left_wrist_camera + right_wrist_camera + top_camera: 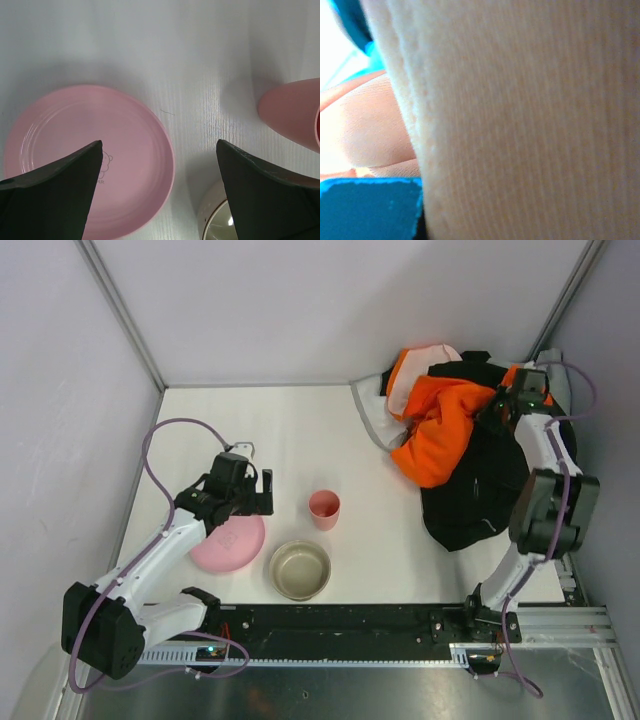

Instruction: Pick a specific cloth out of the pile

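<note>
The limp black garment with a thin pale stripe [465, 495], lower right of the rumpled orange-and-black clothes heap [440, 435], looks light, pinchable at any free fold; left claw [159, 144] gapes open, right claw [500, 408] sits in fabric, state untellable

The white table [300, 440] carries three dishes in its near left area. The pink plate [240, 543] lies flat, farthest left. The bowl [299, 569], beige outside and grey-green inside, stands upright just right of the plate, near the table's front edge. The pink cup [324, 509] stands mouth up behind the bowl, apart from both other dishes. The left wrist view shows concentric rings on the plate, a small printed mark near its centre, and a narrow gap between plate and bowl. A black rail [350, 620] runs along the front edge. Pale walls [300, 310] enclose the table on three sides.
</note>
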You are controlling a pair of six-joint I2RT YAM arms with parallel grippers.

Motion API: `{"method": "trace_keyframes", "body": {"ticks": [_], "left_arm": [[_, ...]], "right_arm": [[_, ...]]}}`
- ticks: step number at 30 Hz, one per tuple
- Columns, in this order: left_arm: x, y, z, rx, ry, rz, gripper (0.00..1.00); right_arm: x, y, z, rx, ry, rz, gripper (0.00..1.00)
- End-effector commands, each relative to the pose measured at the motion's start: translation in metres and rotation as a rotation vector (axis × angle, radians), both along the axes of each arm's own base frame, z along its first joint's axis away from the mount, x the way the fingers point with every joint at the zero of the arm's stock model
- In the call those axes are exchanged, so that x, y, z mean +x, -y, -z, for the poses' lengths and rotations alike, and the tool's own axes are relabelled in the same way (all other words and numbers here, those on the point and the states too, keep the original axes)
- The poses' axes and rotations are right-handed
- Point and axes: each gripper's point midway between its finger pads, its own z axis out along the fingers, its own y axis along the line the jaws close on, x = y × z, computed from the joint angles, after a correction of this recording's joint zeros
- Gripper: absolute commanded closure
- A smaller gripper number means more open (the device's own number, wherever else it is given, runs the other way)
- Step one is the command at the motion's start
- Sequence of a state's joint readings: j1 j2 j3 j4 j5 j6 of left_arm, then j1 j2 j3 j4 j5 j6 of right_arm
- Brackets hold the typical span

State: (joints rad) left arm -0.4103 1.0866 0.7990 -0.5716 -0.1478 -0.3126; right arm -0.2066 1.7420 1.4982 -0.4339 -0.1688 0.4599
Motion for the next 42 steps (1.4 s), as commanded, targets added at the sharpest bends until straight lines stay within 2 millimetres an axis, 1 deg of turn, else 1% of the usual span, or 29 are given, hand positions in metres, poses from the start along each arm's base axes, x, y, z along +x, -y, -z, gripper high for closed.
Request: {"method": "trace_keyframes", "body": {"ticks": [1,3,5,6,8,10,11,12,14,17,18,19,20,23,28,29,30,31,32,33,36,39,42], "left_arm": [[0.009,0.004,-0.017,0.002,0.048,0.017,0.00],[0.009,0.005,-0.017,0.003,0.048,0.018,0.00],[0.009,0.005,-0.017,0.003,0.052,0.017,0.00],[0.009,0.005,-0.017,0.003,0.052,0.016,0.00],[0.008,0.005,-0.018,0.003,0.055,0.017,0.00],[0.008,0.005,-0.019,0.003,0.057,0.017,0.00],[0.008,0.005,-0.018,0.003,0.056,0.017,0.00],[0.008,0.005,-0.018,0.003,0.056,0.017,0.00],[0.008,0.005,-0.018,0.003,0.055,0.018,0.00],[0.008,0.005,-0.019,0.001,0.057,0.017,0.00],[0.008,0.005,-0.019,0.001,0.058,0.018,0.00],[0.008,0.005,-0.019,0.001,0.058,0.018,0.00],[0.008,0.006,-0.020,0.001,0.060,0.018,0.00],[0.008,0.006,-0.021,0.000,0.064,0.019,0.00],[0.007,0.007,-0.020,0.000,0.061,0.025,0.00],[0.007,0.008,-0.020,0.000,0.061,0.026,0.00],[0.007,0.008,-0.020,0.000,0.061,0.027,0.00],[0.007,0.008,-0.020,0.000,0.060,0.028,0.00],[0.006,0.008,-0.020,0.001,0.060,0.029,0.00],[0.006,0.009,-0.020,0.000,0.061,0.030,0.00],[0.006,0.009,-0.020,0.000,0.063,0.033,0.00],[0.006,0.010,-0.020,-0.001,0.062,0.034,0.00],[0.005,0.011,-0.020,-0.001,0.062,0.038,0.01]], "right_arm": [[0.004,0.002,0.093,0.035,-0.205,-0.030,1.00],[0.002,-0.002,0.130,0.059,-0.275,-0.047,1.00],[0.000,-0.005,0.153,0.070,-0.313,-0.060,1.00],[-0.001,-0.006,0.159,0.073,-0.323,-0.065,0.99],[-0.002,-0.011,0.161,0.079,-0.326,-0.085,0.96],[-0.002,-0.017,0.151,0.064,-0.304,-0.109,0.92],[-0.003,-0.018,0.141,0.044,-0.289,-0.114,0.85],[-0.003,-0.022,0.132,0.025,-0.274,-0.123,0.75],[-0.005,-0.026,0.109,-0.036,-0.245,-0.128,0.57],[-0.013,-0.034,0.071,-0.125,-0.195,-0.129,0.33],[-0.018,-0.037,0.058,-0.152,-0.177,-0.128,0.28],[-0.022,-0.040,0.049,-0.169,-0.165,-0.130,0.26],[-0.027,-0.042,0.040,-0.179,-0.153,-0.127,0.24],[-0.044,-0.044,0.020,-0.179,-0.117,-0.113,0.16],[-0.077,-0.044,-0.004,-0.170,-0.074,-0.100,0.12],[-0.085,-0.042,-0.004,-0.167,-0.077,-0.093,0.12],[-0.091,-0.041,-0.008,-0.158,-0.064,-0.090,0.12],[-0.098,-0.039,-0.007,-0.139,-0.063,-0.085,0.11],[-0.106,-0.035,-0.010,-0.124,-0.050,-0.070,0.11],[-0.113,-0.033,-0.008,-0.099,-0.048,-0.064,0.10],[-0.136,-0.021,-0.011,-0.046,-0.012,-0.019,0.08],[-0.158,-0.011,-0.005,-0.007,0.007,0.033,0.02],[-0.177,0.004,0.003,0.050,0.030,0.105,0.01]]}}
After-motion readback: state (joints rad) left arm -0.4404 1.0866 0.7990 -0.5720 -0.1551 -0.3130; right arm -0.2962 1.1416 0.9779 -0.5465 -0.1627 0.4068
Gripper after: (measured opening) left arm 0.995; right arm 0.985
